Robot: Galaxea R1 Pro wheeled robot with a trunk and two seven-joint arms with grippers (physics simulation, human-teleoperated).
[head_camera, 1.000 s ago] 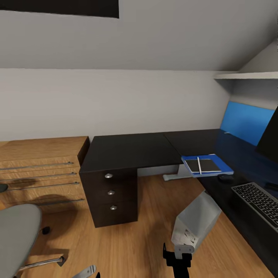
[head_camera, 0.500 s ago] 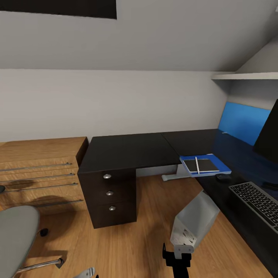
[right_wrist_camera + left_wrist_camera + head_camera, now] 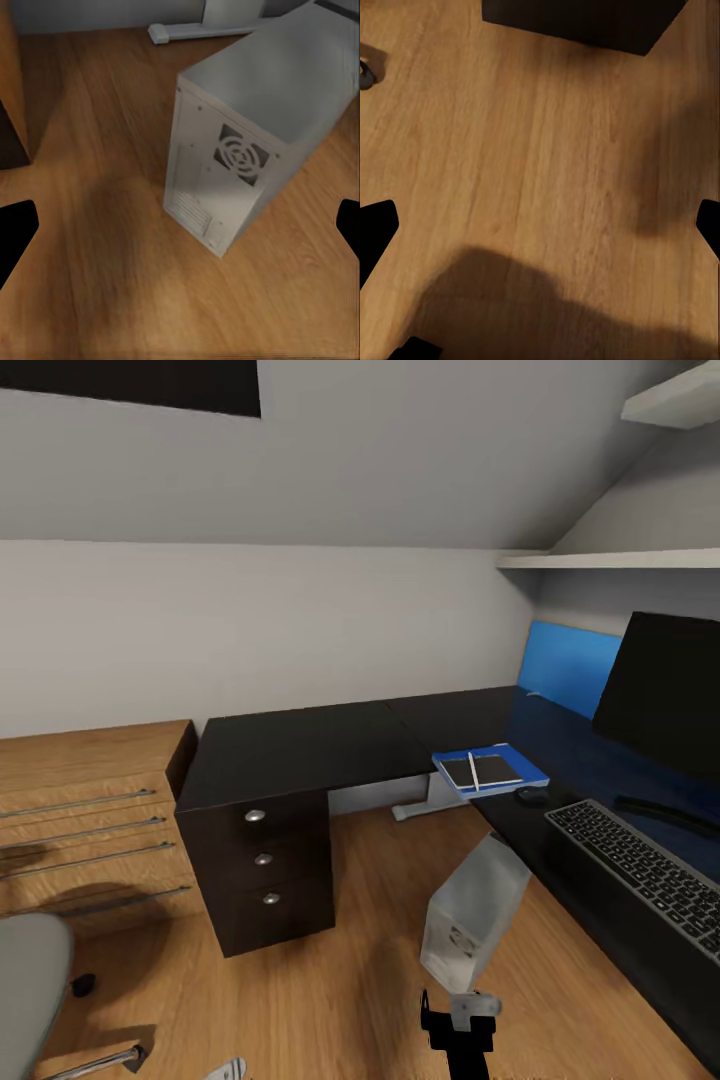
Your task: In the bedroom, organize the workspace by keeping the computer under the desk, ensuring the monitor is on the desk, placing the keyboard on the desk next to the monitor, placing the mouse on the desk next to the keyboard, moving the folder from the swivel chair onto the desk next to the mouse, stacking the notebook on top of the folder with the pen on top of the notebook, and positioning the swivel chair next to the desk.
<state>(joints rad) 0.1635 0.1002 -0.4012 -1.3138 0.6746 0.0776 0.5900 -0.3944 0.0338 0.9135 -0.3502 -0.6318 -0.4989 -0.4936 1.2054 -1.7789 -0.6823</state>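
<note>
Head view has swung right since a second ago: more of monitor (image 3: 665,705) and keyboard (image 3: 640,865) now shows on desk (image 3: 300,745), swivel chair (image 3: 30,980) slides off at left. Folder (image 3: 490,770), notebook (image 3: 482,771), pen (image 3: 473,771), mouse (image 3: 532,795) already set. Computer (image 3: 472,913) stands on floor beside desk, not under. My left gripper (image 3: 540,225) and right gripper (image 3: 180,225) are spread, empty. Chair and computer remain, I judge.

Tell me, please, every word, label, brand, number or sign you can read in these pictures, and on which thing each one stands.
No readable text on anything here.
keyboard: key legends too small and blurred to read.
computer: rear panel shows a fan grille and vents, no lettering to be made out.
monitor: screen dark, no logo visible.
folder, notebook, pen: plain, no markings.
</note>
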